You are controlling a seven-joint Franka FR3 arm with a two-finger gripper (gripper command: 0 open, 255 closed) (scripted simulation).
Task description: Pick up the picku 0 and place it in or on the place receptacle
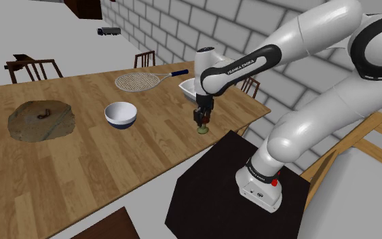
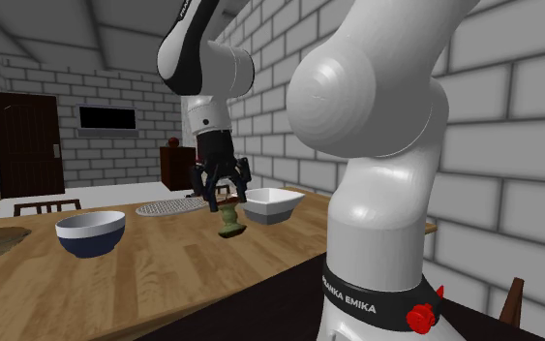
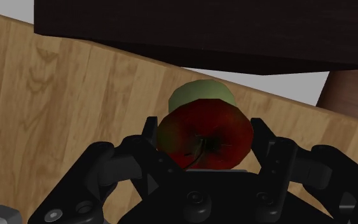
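The arm (image 1: 304, 102) reaches down, its claw (image 1: 202, 119) clasping an apple (image 3: 203, 137).

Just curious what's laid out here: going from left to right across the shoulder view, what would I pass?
A mottled brown mat → white-and-blue bowl → black gripper clasping a red-green fruit → the arm's white base.

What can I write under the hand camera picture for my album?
Black gripper clasps a red-and-green apple over the wooden table.

Red-green apple (image 3: 203, 135), stem end toward wrist, clasped in hand (image 1: 202, 122), by wooden table (image 1: 81, 159) edge.
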